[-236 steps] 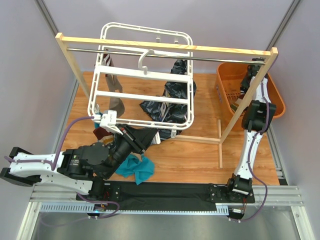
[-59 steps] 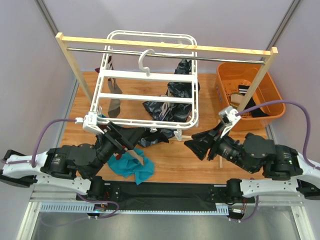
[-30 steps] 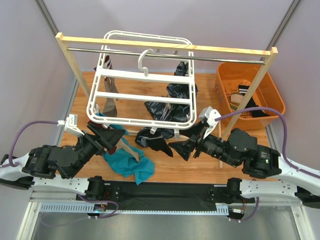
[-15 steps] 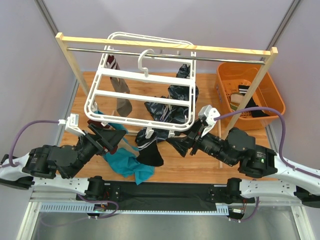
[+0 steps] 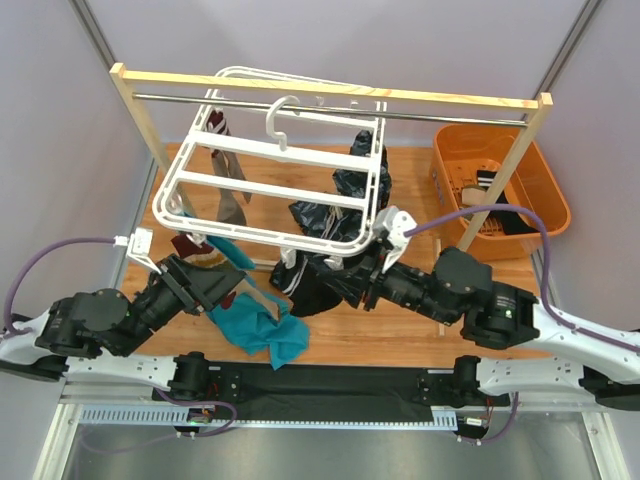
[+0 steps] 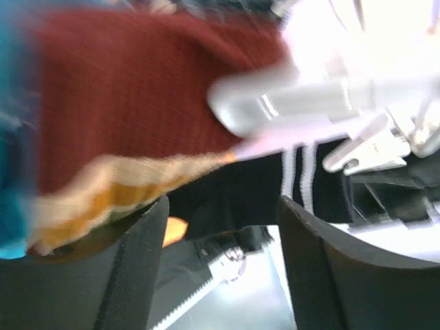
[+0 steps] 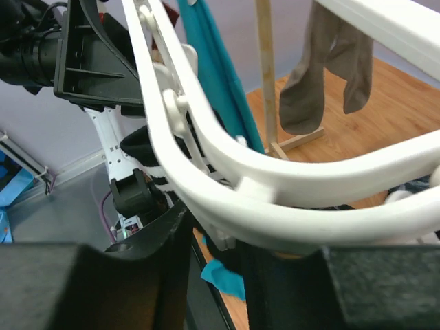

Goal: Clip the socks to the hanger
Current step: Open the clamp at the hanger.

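The white hanger [image 5: 280,192] hangs tilted from the metal rail. A grey-brown sock [image 5: 232,200] hangs at its left, also seen in the right wrist view [image 7: 323,89]. A dark red sock with a beige band [image 5: 195,248] hangs at the front left, held by a white clip [image 6: 289,103]. A black sock [image 5: 310,290] hangs at the front rim. A teal sock [image 5: 255,325] trails to the table. My left gripper [image 5: 215,285] is open and empty below the red sock [image 6: 137,96]. My right gripper [image 5: 345,285] sits under the front right corner, jaws close on a clip piece below the rim [image 7: 275,199].
A wooden rack post [image 5: 150,130] and metal rail [image 5: 330,110] carry the hanger. A dark glossy patterned cloth [image 5: 340,215] hangs behind it. An orange basket [image 5: 440,170] with more items stands at the back right. The rack's foot bar [image 5: 440,290] lies on the table.
The hanger has swung left and tilted as my right gripper moved left at its front right corner. My left gripper has dropped slightly, still close to the red sock.
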You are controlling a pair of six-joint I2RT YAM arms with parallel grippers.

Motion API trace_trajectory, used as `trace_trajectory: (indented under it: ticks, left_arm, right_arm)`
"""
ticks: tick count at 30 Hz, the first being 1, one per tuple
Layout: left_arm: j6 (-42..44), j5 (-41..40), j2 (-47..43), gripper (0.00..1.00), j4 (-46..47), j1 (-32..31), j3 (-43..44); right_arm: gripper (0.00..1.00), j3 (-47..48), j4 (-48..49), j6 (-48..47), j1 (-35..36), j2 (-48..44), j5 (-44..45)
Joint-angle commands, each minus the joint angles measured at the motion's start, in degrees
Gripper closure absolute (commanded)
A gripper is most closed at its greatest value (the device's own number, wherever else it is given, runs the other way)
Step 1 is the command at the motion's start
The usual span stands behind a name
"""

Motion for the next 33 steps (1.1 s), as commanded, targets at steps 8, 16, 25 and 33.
trace_trajectory:
  ticks: [8,16,25,33]
  left_arm:
    - [19.8,27.5,-8.8,0.4,23.5,-0.2,-5.5]
    - [24.0,30.9,2.7,0.41,28.2,-0.2,-0.4]
    - [31.1,18.7,15.5,0.42,18.7,-0.2,11.1]
    - [32.5,18.3,16.0,0.43,18.7,-0.2,11.0]
  right_arm:
    - [0.78,6.1,4.0,1.3,-0.1,6.6,-8.6]
    - [0.78,6.3,4.7,3.8,0.0,8.7,-9.3]
    - [0.77,6.1,4.9,3.7,-0.1,7.7,-8.9]
    - [0.54,2.3,8.6,1.6,-0.1,5.9,-11.1]
